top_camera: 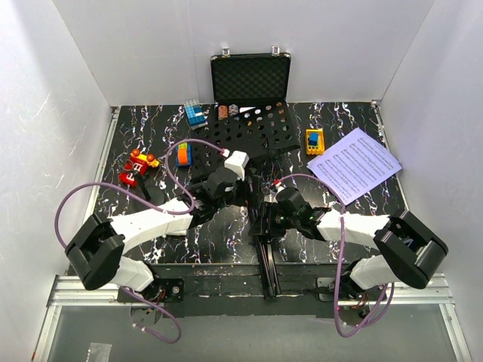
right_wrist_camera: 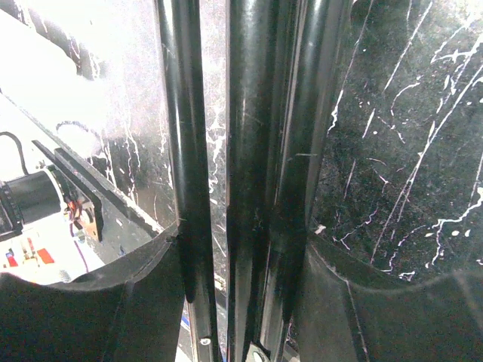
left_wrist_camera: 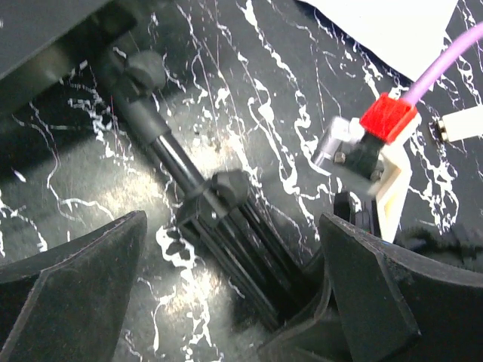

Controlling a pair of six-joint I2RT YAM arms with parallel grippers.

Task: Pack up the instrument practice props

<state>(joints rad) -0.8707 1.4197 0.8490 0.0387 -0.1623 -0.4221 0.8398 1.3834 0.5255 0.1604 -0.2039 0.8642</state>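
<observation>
Black steel stand [top_camera: 256, 138] lies flat on the counter [top_camera: 158, 143]; the right arm anchors it and the left is free.
The stand runs down the middle, with its perforated desk up by the case [top_camera: 250, 75] and its folded legs toward the near edge, between the arms. The right gripper [right_wrist_camera: 241, 240] is clamped across the bundled leg tubes, fingers touching both sides. The left gripper [left_wrist_camera: 234, 217] is spread wide, hovering well above the pole at the clamp collar [left_wrist_camera: 229, 187] and holding nothing. My read is that the left should close square on the round pole just beside the collar, not on the knob, where it would likely slip. The right should stay firm so the tubes don't roll. Watch the right wrist's cable plug [left_wrist_camera: 389, 117], which sits just beside the left's outer finger. The sheets [top_camera: 355, 164] lie well apart to the right and are not yet packed.
</observation>
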